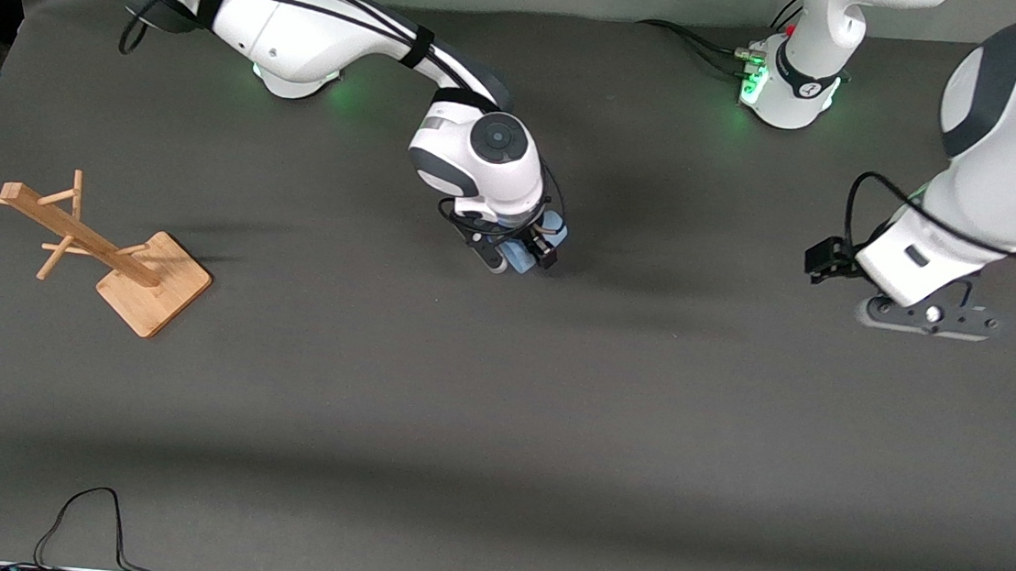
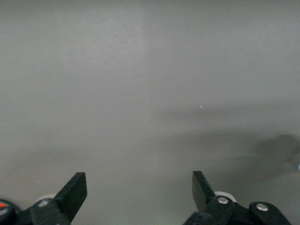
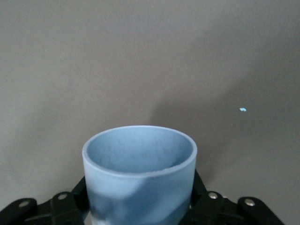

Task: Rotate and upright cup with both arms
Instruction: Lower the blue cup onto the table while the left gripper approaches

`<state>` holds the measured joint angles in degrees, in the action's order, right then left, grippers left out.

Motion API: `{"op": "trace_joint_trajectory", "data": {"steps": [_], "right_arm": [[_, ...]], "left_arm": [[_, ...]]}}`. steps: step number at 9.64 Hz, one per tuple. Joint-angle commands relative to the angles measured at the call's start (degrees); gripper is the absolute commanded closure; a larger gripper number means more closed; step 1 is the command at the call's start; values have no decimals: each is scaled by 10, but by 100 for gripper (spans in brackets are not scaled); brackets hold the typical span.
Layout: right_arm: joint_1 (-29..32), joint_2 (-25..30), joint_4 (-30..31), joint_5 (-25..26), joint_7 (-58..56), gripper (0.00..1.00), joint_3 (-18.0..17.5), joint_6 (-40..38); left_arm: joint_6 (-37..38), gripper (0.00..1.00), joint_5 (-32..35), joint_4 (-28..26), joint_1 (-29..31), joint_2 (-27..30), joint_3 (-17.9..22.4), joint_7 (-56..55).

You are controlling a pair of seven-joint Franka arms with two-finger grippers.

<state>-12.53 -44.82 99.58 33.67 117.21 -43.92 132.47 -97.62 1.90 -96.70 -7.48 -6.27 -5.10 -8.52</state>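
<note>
The pale-blue cup (image 1: 521, 257) is between the fingers of my right gripper (image 1: 524, 255), near the middle of the table. In the right wrist view the cup (image 3: 139, 178) fills the space between the black fingers (image 3: 202, 197), and its open rim and inside show. The right gripper is shut on it. I cannot tell whether the cup touches the table. My left gripper (image 1: 926, 318) hangs over bare table toward the left arm's end. In the left wrist view it (image 2: 139, 187) is open and empty, with only grey table under it.
A wooden peg rack (image 1: 106, 250) stands upright on its square base toward the right arm's end of the table. A black cable (image 1: 83, 520) loops at the table edge nearest the front camera. The table is covered with dark grey cloth (image 1: 495, 432).
</note>
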Motion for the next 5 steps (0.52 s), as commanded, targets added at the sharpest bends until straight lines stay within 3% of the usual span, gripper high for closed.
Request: {"op": "trace_joint_trajectory", "data": {"steps": [1,2,3,5], "right_arm": [[-3,-40,-8,79,6,32,-5,0],[-3,-50,-8,101,7,10,-5,0],[-2,-50,-11,104,8,0,-5,-1],[5,-34,-17,103,4,0,-6,-5]], "left_arm": [[0,0,-2,52,-7,-52,-11,-27],[1,0,-1,77,-12,-76,-11,-28],[0,0,-2,91,-12,-93,-11,-28],[-12,0,-2,92,-21,-102,-11,-39]]}}
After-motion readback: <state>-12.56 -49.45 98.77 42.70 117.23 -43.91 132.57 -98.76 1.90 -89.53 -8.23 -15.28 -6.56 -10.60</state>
